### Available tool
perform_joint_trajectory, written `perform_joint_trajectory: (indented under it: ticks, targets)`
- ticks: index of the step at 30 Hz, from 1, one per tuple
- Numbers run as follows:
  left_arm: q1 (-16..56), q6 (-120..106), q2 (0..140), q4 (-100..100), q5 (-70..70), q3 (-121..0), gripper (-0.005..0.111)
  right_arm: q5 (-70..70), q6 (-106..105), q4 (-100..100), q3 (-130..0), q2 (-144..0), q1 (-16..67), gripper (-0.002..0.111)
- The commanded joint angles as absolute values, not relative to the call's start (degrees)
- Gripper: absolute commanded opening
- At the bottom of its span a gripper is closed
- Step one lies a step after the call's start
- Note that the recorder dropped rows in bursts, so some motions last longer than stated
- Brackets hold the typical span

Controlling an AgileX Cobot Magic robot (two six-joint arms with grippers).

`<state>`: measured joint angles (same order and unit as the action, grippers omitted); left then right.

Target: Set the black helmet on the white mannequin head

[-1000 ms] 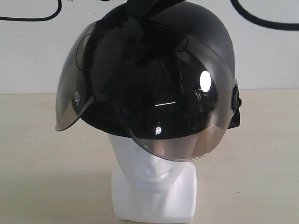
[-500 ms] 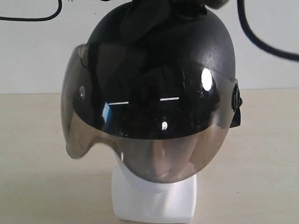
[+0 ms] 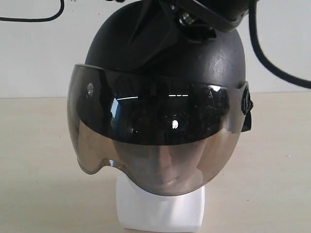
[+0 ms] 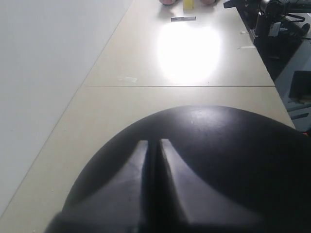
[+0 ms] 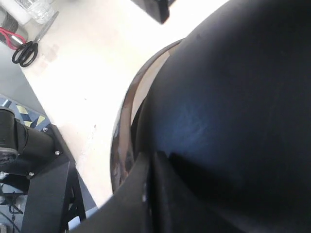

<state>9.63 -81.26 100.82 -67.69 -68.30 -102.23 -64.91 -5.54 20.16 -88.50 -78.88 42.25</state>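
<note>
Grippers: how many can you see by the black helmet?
2. The left gripper lies over the crown of the black helmet; the right gripper lies against its shell, near the visor rim. No others show.

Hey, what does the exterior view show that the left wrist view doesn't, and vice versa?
Only the exterior view shows the smoky tinted bubble visor and the glossy white mannequin head, its face dim behind that visor. Only the left wrist view shows a bright glare patch and, farther off, small items. Both show the matte black helmet shell and the beige tabletop.
</note>
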Motion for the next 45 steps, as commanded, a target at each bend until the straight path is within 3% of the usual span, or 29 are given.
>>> perform_joint_trajectory:
  ticks: [1,12,19,24,29,36,45]
  targets:
    - [10.0,-80.9,101.5,-64.4,-70.0,-101.9,0.004,-70.0,-6.1,14.5,-84.0,-80.0,41.8,0.0]
    - [9.9,-80.9,101.1,-64.9,-70.0,-101.9,0.004,-60.4,-7.0,11.3,-87.7,-72.8,41.8,0.0]
    - [6.2,-76.9,96.8,-64.6,-70.0,-101.9,0.004,-58.7,7.2,-9.5,-90.1,-64.2,41.8,0.0]
    - [1.1,-70.9,91.5,-52.7,-70.0,-101.9,0.004,-59.6,18.1,-20.2,-81.8,-55.9,41.8,0.0]
    - [-1.7,-56.3,89.3,-37.4,-61.3,-98.2,0.004,-52.3,33.9,-27.6,-66.6,-49.2,41.8,0.0]
    - [-2.1,-61.5,89.2,-47.5,-58.0,-87.1,0.004,-37.5,44.9,-37.0,-50.1,-48.7,41.8,0.0]
    - [-2.1,-61.7,88.3,-53.7,-61.3,-83.2,0.004,-34.6,48.7,-41.2,-49.3,-51.2,41.7,0.0]
